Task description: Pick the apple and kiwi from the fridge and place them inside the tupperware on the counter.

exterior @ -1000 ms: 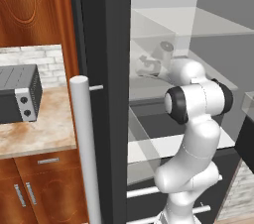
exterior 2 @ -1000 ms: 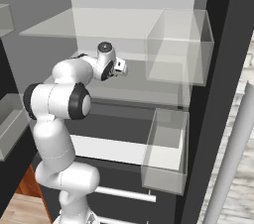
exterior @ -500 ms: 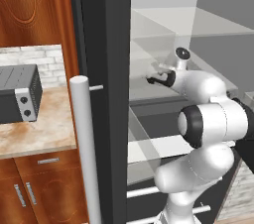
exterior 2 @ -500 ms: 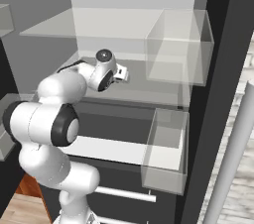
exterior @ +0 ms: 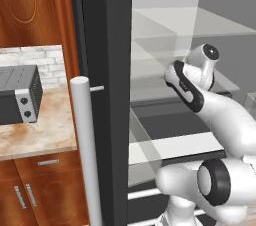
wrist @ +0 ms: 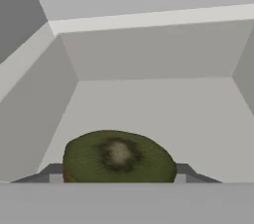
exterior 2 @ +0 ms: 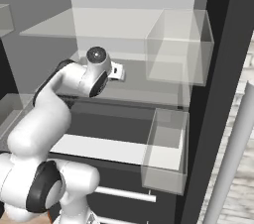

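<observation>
The arm reaches into the open fridge (exterior: 112, 30), its wrist level with the middle glass shelf (exterior 2: 134, 82) in both base views. In the hand view the kiwi (wrist: 119, 157), olive-brown with a darker patch and pale centre on its near face, sits between the two dark fingers (wrist: 49, 173), whose tips show on its left and right sides and meet its edges. The fingers look clamped on the kiwi, one tip touching each side, though the actual contact sits low in the picture, at the very bottom of what can be seen. Behind the kiwi lie the pale floor and back wall of the fridge interior, with side walls angling in on both sides. In the left base view the long white handle (exterior: 87, 155) of the fridge door stands upright in the foreground, and the dark door edge rises beside it. To the left of the door the marbled counter (exterior: 40, 135) carries a grey toaster oven (exterior: 19, 94) set against a pale brick wall, over reddish-brown cabinets with silver handles. In the right base view two clear door bins (exterior 2: 178, 47) hang on the right, one above the other, and a white ledge runs below the shelf. The hand itself hides the kiwi in both base views.
</observation>
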Controlling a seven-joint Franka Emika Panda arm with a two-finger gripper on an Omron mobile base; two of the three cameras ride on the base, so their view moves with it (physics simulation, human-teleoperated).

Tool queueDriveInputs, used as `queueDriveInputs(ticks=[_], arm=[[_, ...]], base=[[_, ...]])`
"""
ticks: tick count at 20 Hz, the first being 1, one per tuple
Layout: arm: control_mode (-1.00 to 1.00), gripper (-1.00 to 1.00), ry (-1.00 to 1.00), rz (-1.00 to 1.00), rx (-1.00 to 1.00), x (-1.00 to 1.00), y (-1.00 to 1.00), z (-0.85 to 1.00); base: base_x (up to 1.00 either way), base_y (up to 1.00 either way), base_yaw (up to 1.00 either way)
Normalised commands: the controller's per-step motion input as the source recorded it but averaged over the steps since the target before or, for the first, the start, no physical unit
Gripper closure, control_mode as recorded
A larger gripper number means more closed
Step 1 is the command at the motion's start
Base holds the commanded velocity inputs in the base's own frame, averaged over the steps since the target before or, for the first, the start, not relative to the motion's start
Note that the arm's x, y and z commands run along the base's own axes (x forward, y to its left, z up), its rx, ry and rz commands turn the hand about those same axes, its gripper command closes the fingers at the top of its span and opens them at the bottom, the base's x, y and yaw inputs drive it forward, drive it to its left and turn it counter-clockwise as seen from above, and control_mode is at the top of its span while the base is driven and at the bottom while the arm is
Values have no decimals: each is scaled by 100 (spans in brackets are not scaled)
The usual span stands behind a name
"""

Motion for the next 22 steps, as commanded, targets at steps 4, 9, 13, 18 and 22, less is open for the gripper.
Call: queueDriveInputs(ticks=[4, 9, 13, 18, 22], arm=[[-100, 100, 0, 0, 0, -100, 0, 20], [-100, 100, 1, 0, 0, -100, 0, 12], [-100, 100, 0, 0, 0, -100, -1, 6], [100, 100, 0, 0, 0, -40, 0, 0], [100, 100, 0, 0, 0, 0, 0, 0]], base=[[0, 0, 0], [0, 0, 0], [0, 0, 0], [-60, 0, 0], [-100, 1, 0]])
